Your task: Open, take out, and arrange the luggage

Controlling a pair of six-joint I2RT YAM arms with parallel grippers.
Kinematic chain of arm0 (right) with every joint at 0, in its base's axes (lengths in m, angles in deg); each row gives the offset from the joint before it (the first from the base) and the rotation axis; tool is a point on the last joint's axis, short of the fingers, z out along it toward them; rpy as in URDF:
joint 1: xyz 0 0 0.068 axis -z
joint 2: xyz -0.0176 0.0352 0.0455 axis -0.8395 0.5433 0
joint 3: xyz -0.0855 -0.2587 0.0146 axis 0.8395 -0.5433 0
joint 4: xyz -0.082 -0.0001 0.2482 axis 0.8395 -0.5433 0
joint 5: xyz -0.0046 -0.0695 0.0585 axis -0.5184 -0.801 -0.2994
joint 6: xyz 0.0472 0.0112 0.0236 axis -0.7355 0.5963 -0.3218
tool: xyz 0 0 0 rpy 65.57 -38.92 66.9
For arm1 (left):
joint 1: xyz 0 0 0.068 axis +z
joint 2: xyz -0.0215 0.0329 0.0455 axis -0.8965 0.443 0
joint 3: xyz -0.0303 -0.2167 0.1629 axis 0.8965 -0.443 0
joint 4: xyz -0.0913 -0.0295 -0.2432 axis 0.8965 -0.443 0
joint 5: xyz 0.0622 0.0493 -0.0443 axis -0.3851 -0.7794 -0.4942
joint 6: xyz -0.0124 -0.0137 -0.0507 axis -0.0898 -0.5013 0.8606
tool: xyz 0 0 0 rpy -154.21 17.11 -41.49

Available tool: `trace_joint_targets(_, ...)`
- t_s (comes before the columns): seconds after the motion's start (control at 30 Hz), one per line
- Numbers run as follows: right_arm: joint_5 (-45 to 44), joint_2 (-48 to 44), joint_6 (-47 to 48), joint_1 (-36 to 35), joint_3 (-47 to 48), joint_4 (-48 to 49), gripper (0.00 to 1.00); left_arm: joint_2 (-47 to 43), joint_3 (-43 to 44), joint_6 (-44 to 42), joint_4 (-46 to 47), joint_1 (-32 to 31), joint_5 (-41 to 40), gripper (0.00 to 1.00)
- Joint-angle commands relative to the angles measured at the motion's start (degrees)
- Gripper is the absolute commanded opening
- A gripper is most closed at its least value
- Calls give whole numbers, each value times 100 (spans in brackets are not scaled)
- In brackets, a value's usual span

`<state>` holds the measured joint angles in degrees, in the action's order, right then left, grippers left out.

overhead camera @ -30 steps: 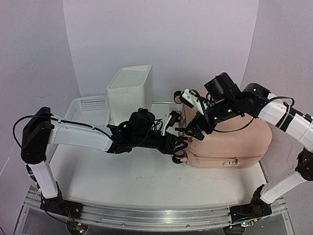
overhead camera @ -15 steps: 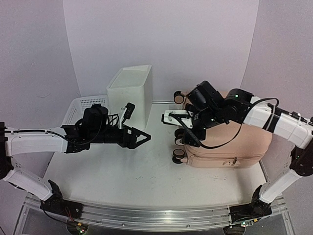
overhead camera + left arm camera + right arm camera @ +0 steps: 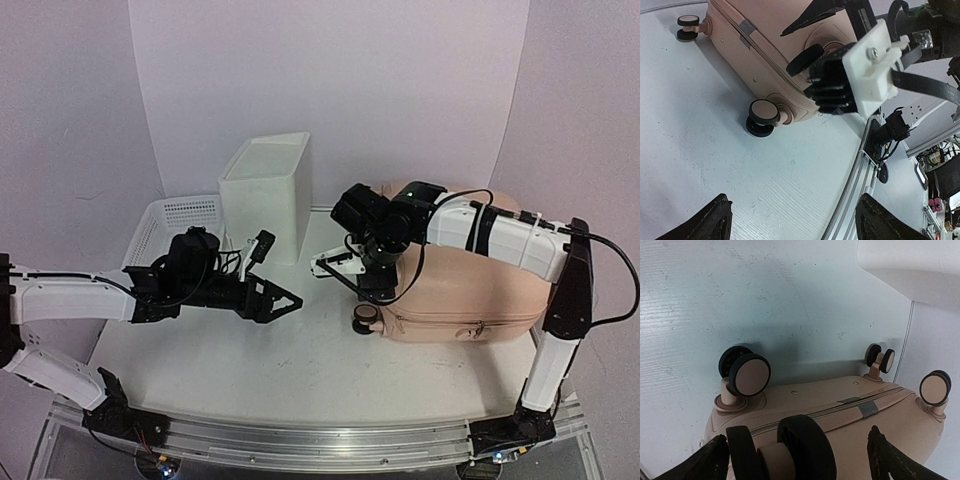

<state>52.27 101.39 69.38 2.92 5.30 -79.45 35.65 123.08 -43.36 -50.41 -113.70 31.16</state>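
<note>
Luggage (image 3: 480, 290): closed, flat on right side of table (image 3: 250, 350), casters (image 3: 750, 375) toward centre; wheel end partly masked overhead by right arm (image 3: 500, 235).
Left gripper (image 3: 284, 300): jaws wide, empty, well apart from luggage.
Right gripper (image 3: 797, 462): spread, empty, over casters; fingertips in view.

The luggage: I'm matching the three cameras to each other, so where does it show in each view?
Top external: the luggage lies right of centre.
Left wrist: the luggage fills the upper middle.
Right wrist: the luggage runs along the bottom edge.
Shared landmark: the caster wheel at its near corner, seen in all three.
</note>
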Motion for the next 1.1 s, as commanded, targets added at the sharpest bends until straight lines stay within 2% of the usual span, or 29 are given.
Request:
trace_joint_targets(0.0,-324,234,77,59,512,-163,83,-177,-91,-82,104,-10,134,85)
trace_joint_targets(0.07,-375,338,0,58,694,-224,67,-178,-139,-45,105,-10,125,85)
trace_joint_targets(0.17,-678,483,-199,57,824,-252,48,-63,-151,-75,121,-10,37,85)
trace_joint_targets(0.23,-894,537,-349,58,845,-288,40,31,-125,-179,141,-23,-37,85)
trace_joint_targets(0.3,-1057,535,-648,53,879,-254,20,88,-136,-308,230,-88,-372,85)
trace_joint_targets(0.37,-1209,451,-1036,29,841,-3,17,173,-248,-557,653,-253,-799,84)
trace_joint_targets(0.43,-1723,336,-1345,-60,653,483,11,404,-457,-712,1477,-393,-1028,84)
trace_joint_targets(0.47,-2109,243,-1373,-118,462,871,9,569,-529,-766,1935,-458,-1039,84)
trace_joint_targets(0.53,-2913,-7,-1123,-274,-144,2129,0,1016,-532,-950,2909,-587,-958,84)
trace_joint_targets(0.63,-3547,-258,-439,-441,-919,4014,2,1974,1,-1095,3632,-674,-447,84)
trace_joint_targets(0.67,-3652,-274,-382,-490,-932,4247,2,2289,225,-1118,3720,-720,-314,83)
trace_joint_targets(0.73,-3498,-340,-701,-518,-814,4287,4,2860,565,-1250,4034,-851,-209,83)
trace_joint_targets(0.83,-2620,-599,-1238,-519,-842,4020,8,3553,781,-1267,4881,-983,-445,83)
trace_joint_targets(0.97,-2419,-603,-1611,-518,-813,3871,10,4362,1060,-1163,6025,-1178,-798,82)
trace_joint_targets(1.07,-2231,-640,-1864,-518,-849,3862,10,4929,1365,-1165,6337,-1306,-1201,74)
